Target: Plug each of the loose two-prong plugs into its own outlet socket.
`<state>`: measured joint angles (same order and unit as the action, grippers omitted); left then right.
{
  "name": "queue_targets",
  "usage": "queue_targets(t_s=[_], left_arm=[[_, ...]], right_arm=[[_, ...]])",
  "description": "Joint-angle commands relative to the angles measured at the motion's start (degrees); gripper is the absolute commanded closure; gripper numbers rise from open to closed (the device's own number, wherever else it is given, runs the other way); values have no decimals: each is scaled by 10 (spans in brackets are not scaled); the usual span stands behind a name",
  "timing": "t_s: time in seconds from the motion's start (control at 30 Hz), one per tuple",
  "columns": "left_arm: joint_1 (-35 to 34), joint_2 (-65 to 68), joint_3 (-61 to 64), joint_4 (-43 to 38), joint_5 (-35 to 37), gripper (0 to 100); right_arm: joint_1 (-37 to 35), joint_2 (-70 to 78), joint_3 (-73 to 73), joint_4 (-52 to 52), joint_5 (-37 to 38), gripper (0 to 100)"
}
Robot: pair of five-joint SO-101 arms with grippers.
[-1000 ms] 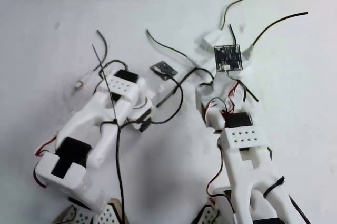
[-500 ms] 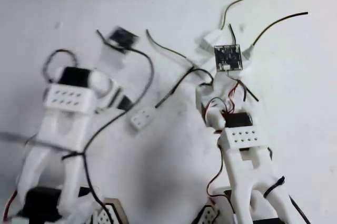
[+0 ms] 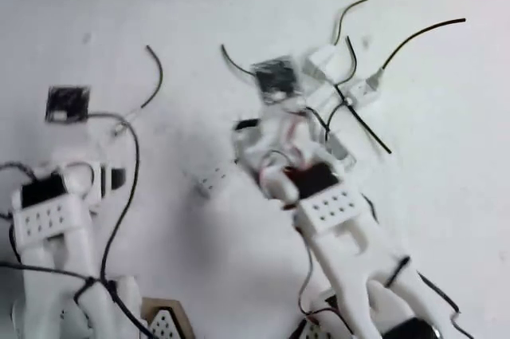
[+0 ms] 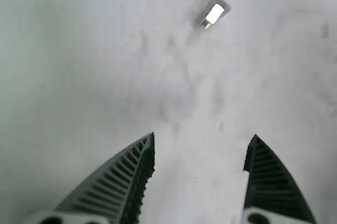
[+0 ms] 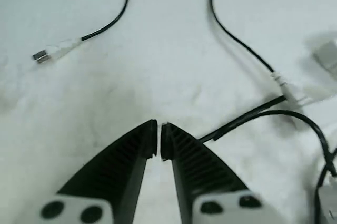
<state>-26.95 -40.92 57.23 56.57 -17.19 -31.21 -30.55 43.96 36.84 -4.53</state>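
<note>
White table point(image 3: 239, 275): it carries loose black wires, small plugs and white sockets.
Left end effector point(image 4: 203, 137): my ribbed jaws stand wide apart, nothing between them, over bare table.
Right end effector point(image 5: 158, 125): my jaws are pressed almost tip to tip and grip nothing.
Plug point(image 3: 121, 126): small and pale with a metal tip, lying flat at the left-centre of the high view, just above my left arm and ahead of my open jaws.
Thin wire point(image 3: 157, 76): black, curving up from that plug.
Socket block point(image 3: 211, 179): white, at the middle of the high view between my two arms, apart from the plug.
Black board point(image 3: 68, 104): square, at the left, mounted on my left arm.
White connectors point(image 3: 323, 56): upper right of centre, among dark wires.
</note>
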Motion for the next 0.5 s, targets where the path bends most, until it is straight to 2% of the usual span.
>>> queue_targets(t_s=[0.0, 0.2, 0.47], left_arm=[[-27, -86, 113, -96, 32, 722], [-33, -194, 164, -75, 31, 722], [-36, -323, 227, -71, 33, 721]], right_arm=[[-57, 76, -126, 59, -9, 978], [-117, 281, -302, 75, -100, 978], [-138, 575, -589, 71, -186, 977]])
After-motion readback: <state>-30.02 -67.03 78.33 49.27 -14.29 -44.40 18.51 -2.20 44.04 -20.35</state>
